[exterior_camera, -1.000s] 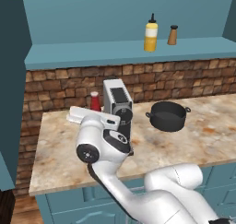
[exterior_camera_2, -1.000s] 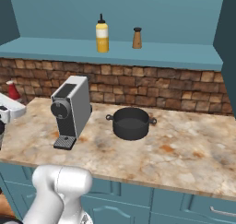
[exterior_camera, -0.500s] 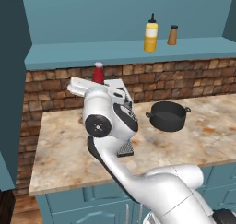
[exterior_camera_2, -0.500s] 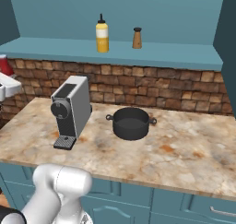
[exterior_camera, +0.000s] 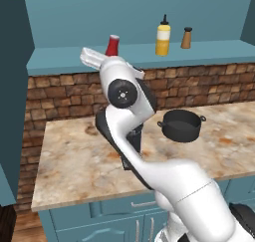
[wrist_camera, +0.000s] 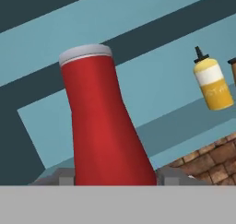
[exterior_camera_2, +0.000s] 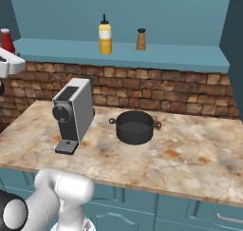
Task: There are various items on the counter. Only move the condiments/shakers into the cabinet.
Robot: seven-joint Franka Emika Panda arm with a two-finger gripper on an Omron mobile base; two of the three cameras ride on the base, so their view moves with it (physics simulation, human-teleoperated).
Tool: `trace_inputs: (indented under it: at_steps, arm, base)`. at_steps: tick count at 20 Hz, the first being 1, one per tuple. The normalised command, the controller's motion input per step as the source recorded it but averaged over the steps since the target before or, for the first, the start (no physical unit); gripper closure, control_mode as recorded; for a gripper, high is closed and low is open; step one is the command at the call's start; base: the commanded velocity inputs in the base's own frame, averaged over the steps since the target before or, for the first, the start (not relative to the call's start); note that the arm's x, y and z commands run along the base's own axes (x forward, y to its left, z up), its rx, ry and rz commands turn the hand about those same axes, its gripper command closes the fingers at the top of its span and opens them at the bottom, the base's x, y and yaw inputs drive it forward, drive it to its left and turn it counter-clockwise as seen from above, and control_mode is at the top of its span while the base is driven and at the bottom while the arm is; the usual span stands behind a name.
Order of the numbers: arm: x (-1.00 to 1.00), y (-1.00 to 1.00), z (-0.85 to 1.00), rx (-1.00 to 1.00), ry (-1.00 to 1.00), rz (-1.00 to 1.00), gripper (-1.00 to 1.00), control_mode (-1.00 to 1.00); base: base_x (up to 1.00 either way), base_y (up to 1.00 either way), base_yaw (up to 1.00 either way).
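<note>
My gripper [wrist_camera: 115, 179] is shut on the red ketchup bottle [wrist_camera: 103, 126], whose white cap points up with a slight tilt. The bottle [exterior_camera: 113, 45] hangs at the height of the cabinet's teal shelf ledge [exterior_camera: 214, 51], near its left part; in the right base view it [exterior_camera_2: 6, 40] sits at the far left edge above my white hand [exterior_camera_2: 10, 64]. The yellow squeeze bottle [exterior_camera: 163, 35] [exterior_camera_2: 105, 35] [wrist_camera: 212, 82] and the brown wooden shaker [exterior_camera: 187, 38] [exterior_camera_2: 141, 39] stand upright on the ledge [exterior_camera_2: 185, 58], to the right of the held bottle.
On the marbled counter [exterior_camera_2: 194, 166] stand a grey-black coffee machine [exterior_camera_2: 73, 112] and a black two-handled pot [exterior_camera_2: 135, 126] [exterior_camera: 182, 125]. A brick backsplash [exterior_camera_2: 180, 90] runs under the ledge. My arm [exterior_camera: 124, 111] covers the coffee machine in the left base view.
The arm has lifted the ketchup bottle from just above the counter up to shelf height, and swung it toward the ledge. The other items have not moved.
</note>
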Motion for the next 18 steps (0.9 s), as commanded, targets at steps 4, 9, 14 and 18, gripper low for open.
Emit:
trace_inputs:
  at_steps: [4,9,14,18]
  arm:
    - [0.62,-0.02,0.02,0.00,0.00,0.00,1.00,-1.00]
    - [0.37,0.00,0.14,-0.11,-0.11,0.00,1.00,-1.00]
    - [0.40,0.00,0.06,-0.08,-0.06,0.00,1.00,-1.00]
    - [0.71,0.00,0.00,0.00,0.07,0.00,1.00,-1.00]
  base:
    - [0.00,0.00,0.00]
    - [0.00,0.00,0.00]
    - [0.00,0.00,0.00]
    - [0.00,0.00,0.00]
